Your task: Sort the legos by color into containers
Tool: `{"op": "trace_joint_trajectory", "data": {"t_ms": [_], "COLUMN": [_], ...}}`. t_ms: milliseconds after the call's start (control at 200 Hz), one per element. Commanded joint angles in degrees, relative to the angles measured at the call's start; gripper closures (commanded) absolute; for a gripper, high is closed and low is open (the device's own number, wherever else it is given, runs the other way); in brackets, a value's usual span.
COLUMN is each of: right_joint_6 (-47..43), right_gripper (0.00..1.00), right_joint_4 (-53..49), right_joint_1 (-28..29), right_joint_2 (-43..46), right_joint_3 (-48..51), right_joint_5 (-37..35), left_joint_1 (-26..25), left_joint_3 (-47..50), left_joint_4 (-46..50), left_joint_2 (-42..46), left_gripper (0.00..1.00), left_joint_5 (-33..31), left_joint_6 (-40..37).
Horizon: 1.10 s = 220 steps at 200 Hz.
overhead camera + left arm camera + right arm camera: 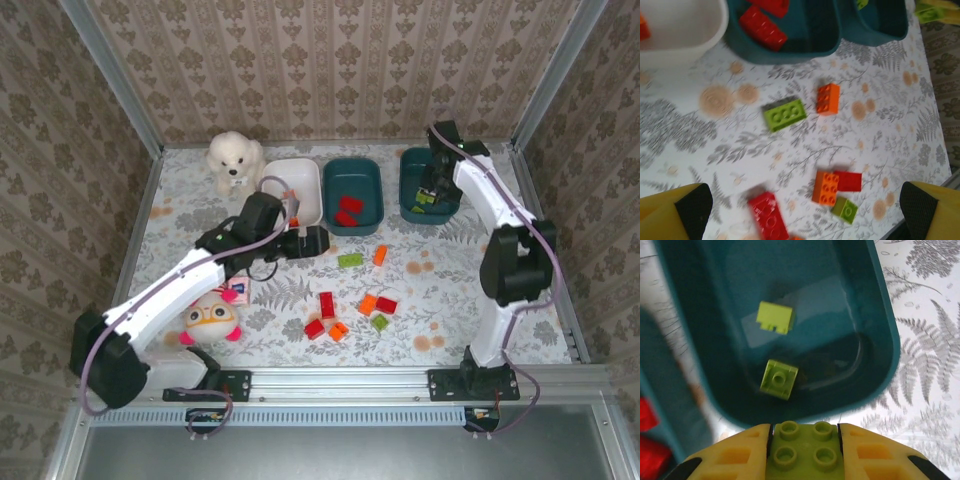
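My right gripper [805, 440] is shut on a lime green lego [805, 452], held just above the near rim of the right teal container [875, 315]. Two lime legos [774, 317] [779, 379] lie inside that container. From above, the right gripper [431, 190] hangs over this container [405, 185]. My left gripper [805, 220] is open and empty above the loose legos: a lime one [784, 114], an orange one [828, 98], a red one [768, 216] and a touching orange [825, 188], red [848, 181] and lime [845, 209] cluster. Red legos [349, 208] lie in the middle teal container [378, 180].
The white container [300, 180] stands left of the teal ones, with an orange piece at its near edge. A white plush dog [235, 160] sits at the back left. A pink-and-white doll [210, 318] and a pink card [237, 290] lie under the left arm. Metal rails border the table.
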<state>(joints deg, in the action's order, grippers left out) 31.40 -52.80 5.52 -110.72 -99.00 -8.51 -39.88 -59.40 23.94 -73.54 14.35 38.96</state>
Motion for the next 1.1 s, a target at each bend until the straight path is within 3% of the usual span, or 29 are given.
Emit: {"op": "trace_joint_trajectory", "data": {"t_ms": [0,345,600,710,860,1095], "right_joint_6": [-3.7,-3.5,-4.4,-4.5,-4.8,-4.2], "right_gripper": [0.8,0.74,0.45,0.38,0.37,0.36], "right_joint_4": [-4.3,-5.6,-6.9,-6.6,-5.8,3.5], "right_joint_1": [-1.6,-4.5,-4.5,-4.1,-2.9,1.2], "right_joint_2": [-7.2,-18.7,-18.2,-14.0,-3.8,27.8], "right_joint_3": [-6.2,-12.4,-15.6,-15.7,-12.8,14.2], "right_joint_5": [2.7,5.9,6.9,6.8,7.0,10.8], "left_joint_1": [-1.1,-2.2,-4.0,-6.4,-11.1,-18.6], "left_joint_3": [-4.5,-9.4,-9.8,-11.4,-15.3,-21.9], "left_joint_4": [-2.4,-0.1,3.2,6.0,10.0,14.6], "left_joint_2": [-3.4,-8.4,-9.4,-11.1,-15.2,-24.3], "left_gripper": [0.0,0.0,0.01,0.02,0.04,0.08], "left_joint_5": [0.2,-1.0,-1.5,-2.4,-3.9,-4.3], "left_joint_6": [-2.5,-4.0,-6.6,-8.9,-12.3,-16.6]}}
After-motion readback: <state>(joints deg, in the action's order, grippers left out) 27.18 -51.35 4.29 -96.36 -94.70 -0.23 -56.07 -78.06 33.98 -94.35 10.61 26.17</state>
